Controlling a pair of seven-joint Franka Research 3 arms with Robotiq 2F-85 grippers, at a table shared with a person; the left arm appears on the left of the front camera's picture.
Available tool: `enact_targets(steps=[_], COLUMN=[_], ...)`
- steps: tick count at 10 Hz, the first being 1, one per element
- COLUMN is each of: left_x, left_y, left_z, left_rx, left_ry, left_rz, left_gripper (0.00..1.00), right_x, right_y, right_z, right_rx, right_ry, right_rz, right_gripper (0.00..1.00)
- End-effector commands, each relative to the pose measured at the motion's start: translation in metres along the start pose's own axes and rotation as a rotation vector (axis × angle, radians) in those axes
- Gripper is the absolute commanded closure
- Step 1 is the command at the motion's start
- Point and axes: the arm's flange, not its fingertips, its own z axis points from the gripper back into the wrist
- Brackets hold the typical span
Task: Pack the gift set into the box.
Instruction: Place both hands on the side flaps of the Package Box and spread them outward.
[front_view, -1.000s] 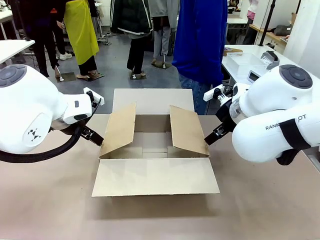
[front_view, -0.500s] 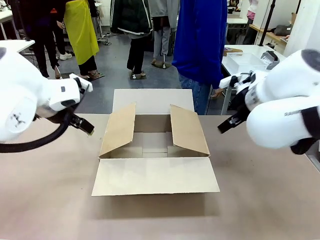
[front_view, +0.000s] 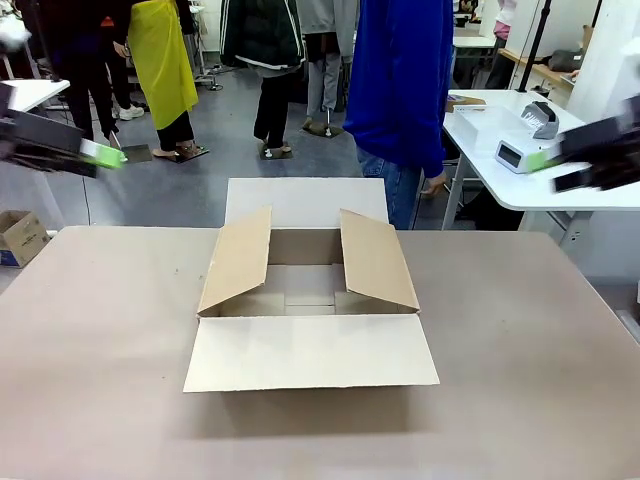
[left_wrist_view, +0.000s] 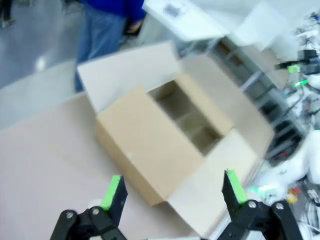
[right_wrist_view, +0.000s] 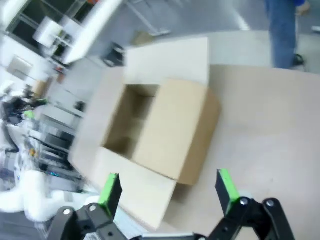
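Observation:
The brown cardboard box (front_view: 300, 290) sits in the middle of the table with its top open. Its near and far flaps are laid out flat, and the two side flaps lean up and inward over an empty inside. My left gripper (front_view: 105, 150) is a blurred shape high at the far left, open and well away from the box. At the far right, my right gripper (front_view: 545, 165) hangs high, blurred and open. In the left wrist view the gripper (left_wrist_view: 172, 185) is spread wide off to the side of the box (left_wrist_view: 165, 135). The right wrist view shows its gripper (right_wrist_view: 167, 181) likewise off to the side of the box (right_wrist_view: 160, 130). The gift set is out of view.
A person in a blue top (front_view: 400, 80) stands just behind the far flap. A white side table (front_view: 500, 190) with a small device (front_view: 515, 152) stands at the right. A small printed carton (front_view: 20, 235) lies on the floor at the left. The brown tabletop (front_view: 100, 380) surrounds the box.
Both arms have drawn back from the box's side flaps, rising and swinging outward to the picture's edges. The box and its flaps have stayed put.

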Motion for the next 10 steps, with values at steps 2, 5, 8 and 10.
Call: enact_targets(steps=[2, 5, 8, 10], left_x=[-0.137, -0.209, -0.181, -0.181], left_y=[0.089, 0.140, 0.175, 0.175], left_z=[0.099, 0.119, 0.178, 0.178], left_rx=[-0.294, -0.335, -0.323, -0.323], left_ry=[-0.336, -0.694, -0.590, -0.590], left_rz=[0.355, 0.618, 0.549, 0.549], left_gripper=[0.00, 0.00, 0.00, 0.00], right_x=[-0.041, -0.100, -0.083, -0.083], right_y=[-0.097, -0.177, -0.173, -0.173], right_z=[0.091, 0.100, 0.134, 0.134], right_rx=[0.306, 0.303, 0.311, 0.311], right_ry=[-0.226, -0.315, -0.316, -0.316], right_rz=[-0.266, -0.505, -0.468, -0.468], right_gripper=[0.00, 0.00, 0.00, 0.00])
